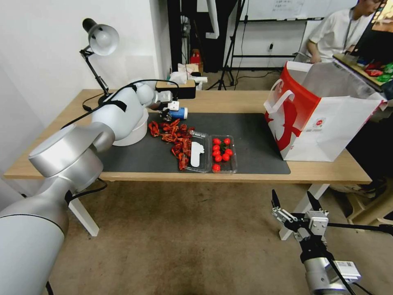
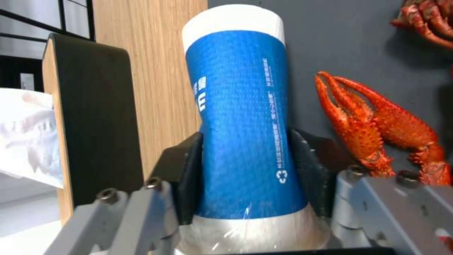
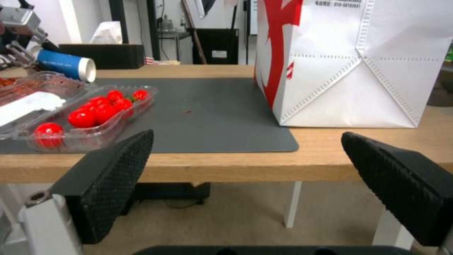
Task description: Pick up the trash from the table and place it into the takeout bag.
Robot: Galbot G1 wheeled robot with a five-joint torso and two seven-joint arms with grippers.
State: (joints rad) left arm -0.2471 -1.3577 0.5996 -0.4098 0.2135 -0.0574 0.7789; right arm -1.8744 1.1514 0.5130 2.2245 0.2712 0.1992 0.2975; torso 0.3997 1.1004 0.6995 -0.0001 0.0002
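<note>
Left pincer (image 2: 245, 173) pinching the white blue-labelled paper cup (image 2: 243, 120) across its blue sleeve, one black pad (image 2: 189, 177) pressed to each side, sleeve dented inward between them. Cup lying on its side, white end pointing away from the pincer toward the takeout bag (image 1: 323, 119), over the far edge of the dark grey mat (image 1: 249, 139). Whether resting on the mat or lifted just clear of it, cannot tell. Just beside the pincer, red crayfish shells (image 1: 174, 137); in the left wrist view one claw (image 2: 373, 131) close to the pad on that side. On the pincer's other side, a dark box (image 2: 92, 124) on the bare wood of the worktop (image 1: 229, 98). Beyond the shells, farther from the left pincer and toward the bag, an open clear clamshell tray (image 1: 213, 153) with small red tomatoes (image 1: 221, 152) in one half and a white label in the other.

Takeout bag upright at the far end of the mat, well apart from the left pincer, mouth open, red side panel and loop handles facing the cup.

Right pincer (image 1: 297, 205) spread wide, holding nothing, held level in front of the worktop's near edge over the floor. From its wrist view, bag straight ahead on the worktop, tomato tray off to one side, held cup (image 3: 66, 65) far beyond the tray.

Desk lamp (image 1: 98, 41) at the worktop's far corner, behind the left arm.
</note>
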